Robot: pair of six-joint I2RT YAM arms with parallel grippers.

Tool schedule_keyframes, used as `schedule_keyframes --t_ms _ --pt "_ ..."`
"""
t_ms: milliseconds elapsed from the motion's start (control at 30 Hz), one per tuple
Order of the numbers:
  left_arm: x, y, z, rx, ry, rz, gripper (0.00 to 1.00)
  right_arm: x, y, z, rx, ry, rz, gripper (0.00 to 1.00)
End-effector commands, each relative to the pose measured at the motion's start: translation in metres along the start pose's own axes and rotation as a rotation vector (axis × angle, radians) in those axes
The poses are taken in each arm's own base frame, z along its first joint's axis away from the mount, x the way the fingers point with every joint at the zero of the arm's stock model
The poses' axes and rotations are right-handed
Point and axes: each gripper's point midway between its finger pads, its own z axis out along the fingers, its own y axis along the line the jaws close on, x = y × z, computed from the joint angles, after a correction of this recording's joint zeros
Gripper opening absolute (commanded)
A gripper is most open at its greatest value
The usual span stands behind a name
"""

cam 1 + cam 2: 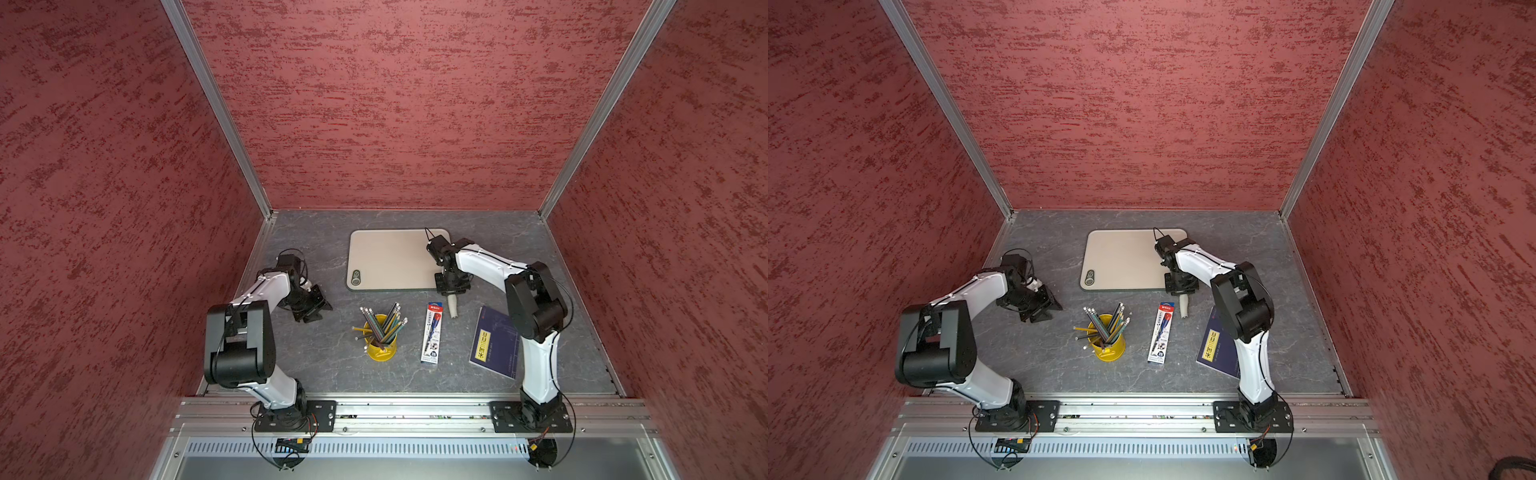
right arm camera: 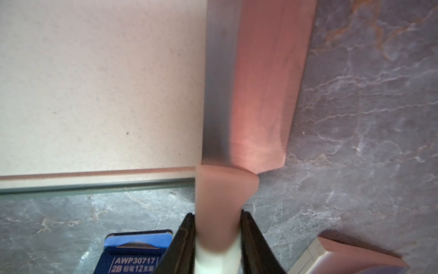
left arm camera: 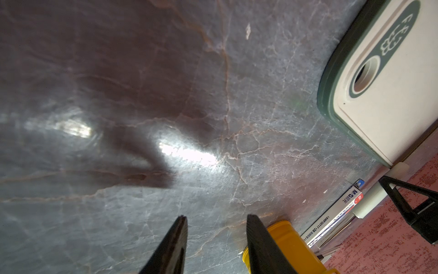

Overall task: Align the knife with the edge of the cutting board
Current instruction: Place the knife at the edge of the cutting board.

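The beige cutting board (image 1: 390,259) (image 1: 1125,259) lies flat at the back middle of the table, its grey hole at the near left corner (image 3: 362,76). My right gripper (image 1: 452,291) (image 2: 217,213) is shut on the off-white handle of the knife (image 1: 454,308) (image 1: 1184,306) at the board's near right corner. In the right wrist view the broad blade (image 2: 248,83) runs along the board's right side (image 2: 94,83), partly over the board and partly over the table. My left gripper (image 1: 322,305) (image 3: 217,216) hovers left of the board, fingers apart and holding nothing.
A yellow cup of pencils (image 1: 380,336) (image 3: 291,246) stands in front of the board. A red-white-blue pen package (image 1: 432,332) lies beside the knife handle, and a dark blue booklet (image 1: 494,343) lies under my right arm. Red walls enclose three sides.
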Motion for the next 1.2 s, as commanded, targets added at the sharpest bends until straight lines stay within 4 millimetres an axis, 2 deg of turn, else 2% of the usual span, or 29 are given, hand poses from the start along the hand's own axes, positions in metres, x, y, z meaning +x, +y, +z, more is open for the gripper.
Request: schedule_keyframes --t_ms 0,333,767,900,1167 --pt "-0.0014 0.0024 0.0004 -0.004 -0.002 0.010 0.45 -0.0129 0.0020 -0.0086 -0.025 -0.031 0.009 0.00" --pt "-0.0007 0.0025 0.0018 -0.005 0.004 0.011 0.45 -0.0119 0.0018 -0.0067 -0.024 -0.022 0.019 0.08" --pt "-0.0007 0.0023 0.0038 -0.002 0.012 0.011 0.46 -0.0110 0.0035 -0.0053 -0.032 -0.012 0.025 0.39" --pt "-0.0008 0.0025 0.0035 -0.002 0.011 0.012 0.46 -0.0108 0.0034 -0.0046 -0.032 -0.010 0.022 0.42" --pt "-0.0004 0.0030 0.0042 -0.005 0.014 0.012 0.46 -0.0113 0.0039 -0.0054 -0.037 -0.008 0.026 0.44"
